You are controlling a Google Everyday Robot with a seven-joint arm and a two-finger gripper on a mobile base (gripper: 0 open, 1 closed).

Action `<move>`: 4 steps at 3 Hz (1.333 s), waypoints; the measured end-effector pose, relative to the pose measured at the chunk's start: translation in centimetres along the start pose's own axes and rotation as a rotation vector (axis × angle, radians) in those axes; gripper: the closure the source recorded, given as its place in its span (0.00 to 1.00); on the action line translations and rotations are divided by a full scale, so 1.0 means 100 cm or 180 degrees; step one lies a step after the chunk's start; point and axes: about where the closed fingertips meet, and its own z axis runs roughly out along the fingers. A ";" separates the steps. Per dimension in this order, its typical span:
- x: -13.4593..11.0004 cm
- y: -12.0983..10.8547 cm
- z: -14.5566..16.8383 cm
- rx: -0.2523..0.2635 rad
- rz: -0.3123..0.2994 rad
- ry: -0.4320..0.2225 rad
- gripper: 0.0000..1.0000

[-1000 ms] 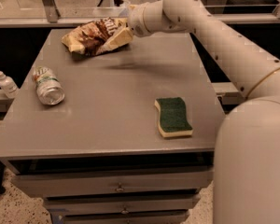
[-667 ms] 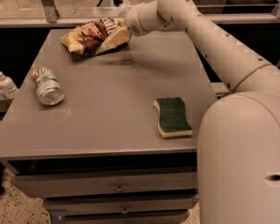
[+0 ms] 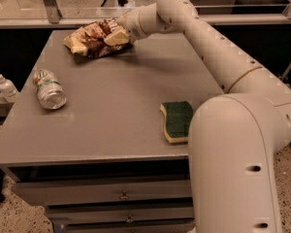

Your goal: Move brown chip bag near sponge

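Grey table (image 3: 111, 115) carries brown chip bag (image 3: 89, 39) at 11 o'clock, can (image 3: 49, 89) at 9, sponge (image 3: 177, 120) at 4. The gripper (image 3: 117, 36) sits at the bag's right end.

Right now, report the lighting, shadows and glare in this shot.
Camera view: soft, even light on the grey table; glossy highlights on the brown chip bag, where the gripper sits at the far edge; a dark shadow beneath bag and gripper; a bright sheen on the silver can; the sponge looks matte; the drawers below lie in shade.
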 end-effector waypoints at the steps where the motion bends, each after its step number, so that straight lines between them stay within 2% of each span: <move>1: -0.002 -0.002 -0.003 -0.0002 -0.0020 -0.0020 0.63; 2: -0.005 -0.002 -0.010 0.0011 -0.0040 -0.0062 0.86; 3: -0.007 0.001 -0.016 0.0022 -0.0036 -0.0095 1.00; 4: -0.008 0.004 -0.022 0.0039 -0.0030 -0.0121 1.00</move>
